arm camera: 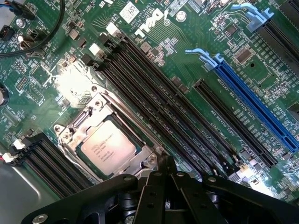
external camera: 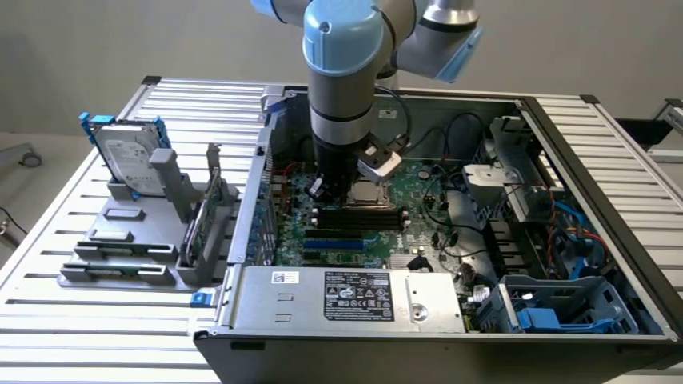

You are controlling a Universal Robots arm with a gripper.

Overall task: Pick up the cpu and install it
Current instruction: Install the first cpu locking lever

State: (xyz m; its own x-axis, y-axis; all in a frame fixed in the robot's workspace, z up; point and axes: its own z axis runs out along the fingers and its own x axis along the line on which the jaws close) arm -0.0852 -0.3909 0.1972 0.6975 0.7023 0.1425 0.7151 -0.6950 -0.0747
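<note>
Pincer [arm camera: 164, 175] pinched tight on nothing, hovering just beside the cpu [arm camera: 108, 145], which lies flat in its metal-framed socket [arm camera: 96, 103] on the green motherboard [arm camera: 187, 60], black memory slots [arm camera: 159, 102] alongside, all inside the open computer case [external camera: 341, 300] on the slatted desk [external camera: 64, 320].

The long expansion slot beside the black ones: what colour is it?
Blue, clearest in the wrist view.
</note>
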